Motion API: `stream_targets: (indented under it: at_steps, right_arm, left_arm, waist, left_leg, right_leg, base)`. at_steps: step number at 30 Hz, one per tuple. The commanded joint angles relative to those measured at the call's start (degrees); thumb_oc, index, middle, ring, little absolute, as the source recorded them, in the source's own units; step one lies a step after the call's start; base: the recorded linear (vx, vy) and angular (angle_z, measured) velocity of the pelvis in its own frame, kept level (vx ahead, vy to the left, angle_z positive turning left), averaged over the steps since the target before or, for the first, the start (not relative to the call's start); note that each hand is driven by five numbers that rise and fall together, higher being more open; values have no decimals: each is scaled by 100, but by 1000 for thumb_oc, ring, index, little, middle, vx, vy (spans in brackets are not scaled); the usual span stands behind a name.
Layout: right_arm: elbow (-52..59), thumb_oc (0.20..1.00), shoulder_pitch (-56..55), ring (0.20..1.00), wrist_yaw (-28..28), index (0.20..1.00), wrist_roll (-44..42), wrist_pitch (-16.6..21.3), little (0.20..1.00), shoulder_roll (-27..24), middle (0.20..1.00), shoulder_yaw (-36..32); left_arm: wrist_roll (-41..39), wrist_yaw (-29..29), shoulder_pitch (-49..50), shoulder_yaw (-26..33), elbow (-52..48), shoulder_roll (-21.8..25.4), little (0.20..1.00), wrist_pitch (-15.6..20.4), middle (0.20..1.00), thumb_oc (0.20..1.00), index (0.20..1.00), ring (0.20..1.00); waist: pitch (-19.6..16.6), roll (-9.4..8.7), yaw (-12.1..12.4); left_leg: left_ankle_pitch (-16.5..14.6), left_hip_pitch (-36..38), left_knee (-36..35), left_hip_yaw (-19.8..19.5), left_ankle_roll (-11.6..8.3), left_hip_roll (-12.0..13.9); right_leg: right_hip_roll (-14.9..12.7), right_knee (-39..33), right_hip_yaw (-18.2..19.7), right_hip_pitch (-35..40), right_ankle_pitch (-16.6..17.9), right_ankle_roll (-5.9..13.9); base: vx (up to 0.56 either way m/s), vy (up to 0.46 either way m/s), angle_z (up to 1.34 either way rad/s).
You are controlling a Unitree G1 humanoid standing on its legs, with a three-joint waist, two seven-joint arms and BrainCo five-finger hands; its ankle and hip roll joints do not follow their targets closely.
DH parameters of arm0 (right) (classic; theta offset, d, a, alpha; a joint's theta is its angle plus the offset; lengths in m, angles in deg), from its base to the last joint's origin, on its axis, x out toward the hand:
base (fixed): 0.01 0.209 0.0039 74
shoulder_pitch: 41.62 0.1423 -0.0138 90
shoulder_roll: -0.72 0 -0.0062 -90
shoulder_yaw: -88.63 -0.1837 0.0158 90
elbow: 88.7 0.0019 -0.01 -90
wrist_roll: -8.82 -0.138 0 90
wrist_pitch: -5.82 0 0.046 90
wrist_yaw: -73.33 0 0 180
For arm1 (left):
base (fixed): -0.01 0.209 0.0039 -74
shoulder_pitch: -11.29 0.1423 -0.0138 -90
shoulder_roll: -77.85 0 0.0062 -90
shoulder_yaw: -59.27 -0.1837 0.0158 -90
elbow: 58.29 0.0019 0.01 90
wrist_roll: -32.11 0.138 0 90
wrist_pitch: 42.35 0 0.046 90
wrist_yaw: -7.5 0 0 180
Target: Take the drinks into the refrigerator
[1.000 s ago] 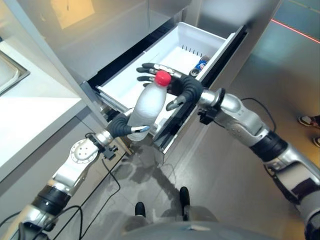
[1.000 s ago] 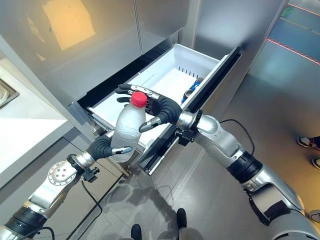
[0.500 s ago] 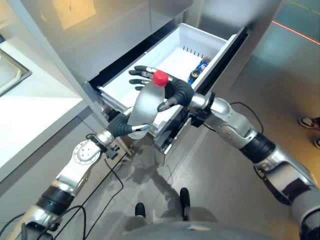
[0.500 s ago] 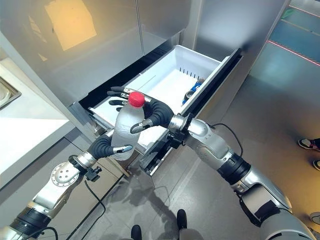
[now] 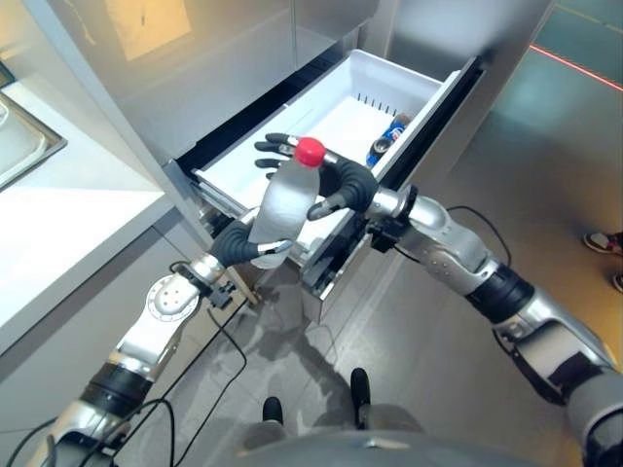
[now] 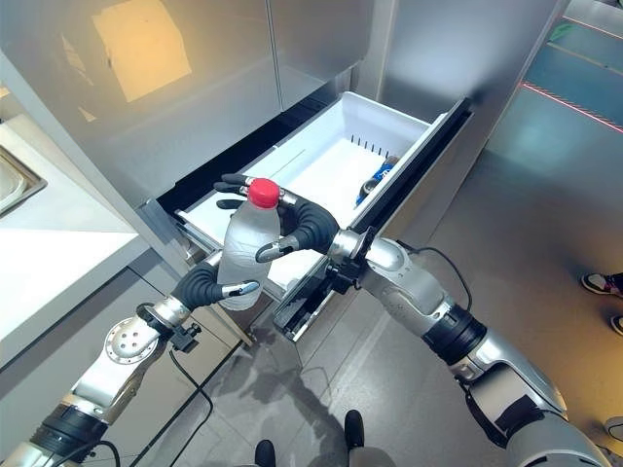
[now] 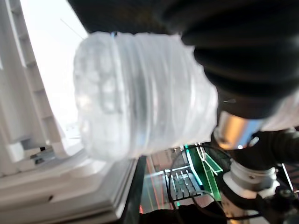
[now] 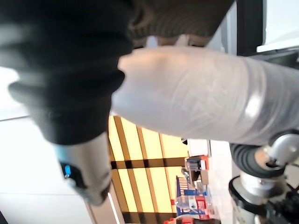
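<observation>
Handover in progress: bottle held upright just short of the open drawer.

Your left hand (image 5: 237, 243) is curled round the base of the bottle (image 5: 282, 202); your right hand (image 5: 341, 185), fingers spread loosely about its neck, has not yet closed. Beyond both lies the drawer (image 5: 409, 73), a can (image 5: 386, 138) inside. Next, I judge, close the right hand before releasing the left.

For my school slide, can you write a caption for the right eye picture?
Left hand holds a red-capped bottle upright beside the open white fridge drawer while the right hand reaches around its neck.
</observation>
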Motion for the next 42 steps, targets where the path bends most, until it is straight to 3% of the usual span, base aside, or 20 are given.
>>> stream_targets:
  at_steps: [1,17,18,19,20,21,42]
  right_arm:
    - [431,1000,123,1000,-343,1000,24,249,1000,758,1000,210]
    - [371,1000,10,1000,-370,1000,85,225,1000,888,1000,417]
    - [397,802,23,802,-374,802,101,220,802,875,802,427]
    - [384,539,19,539,-376,539,77,221,539,871,539,434]
    - [384,470,19,470,-377,470,77,221,470,872,470,435]
    - [358,200,26,200,-379,200,81,231,200,868,200,447]
    - [418,200,-244,200,-311,200,-290,249,200,985,200,433]
  left_arm:
    - [-59,-460,-612,369,0,-76,200,407,200,200,200,200]
    - [31,-434,-294,383,105,38,200,510,200,200,200,200]
    - [32,-414,-266,379,115,49,200,519,200,200,200,200]
    - [17,-391,-243,369,122,54,200,529,200,200,200,200]
    - [16,-390,-243,369,123,55,200,530,200,200,200,200]
    - [12,-357,-174,358,139,95,200,548,200,200,200,200]
    - [56,-259,334,494,283,380,200,636,200,200,200,200]
  waist:
    - [-101,-135,3]
    - [-47,-120,39]
    - [-43,-121,43]
    - [-39,-121,47]
    - [-40,-121,47]
    - [-29,-117,60]
    - [-8,-120,124]
  left_leg:
    - [-895,-32,760,-263,419,-366]
    - [-916,-79,806,-259,436,-384]
    - [-917,-87,810,-258,435,-386]
    - [-917,-93,813,-256,435,-386]
    - [-917,-95,814,-256,435,-386]
    - [-919,-116,833,-262,433,-391]
    - [-926,-177,885,-287,428,-396]
  right_leg:
    - [-93,888,-264,167,-1171,122]
    - [-113,941,-250,113,-1182,141]
    - [-114,946,-256,101,-1184,142]
    - [-116,948,-257,96,-1184,144]
    - [-116,948,-257,95,-1184,144]
    - [-116,964,-256,81,-1189,147]
    - [-107,1030,-250,36,-1237,144]
  base:
    - [0,0,0]
    - [0,0,0]
    - [0,0,0]
    - [0,0,0]
    - [0,0,0]
    - [0,0,0]
    - [0,0,0]
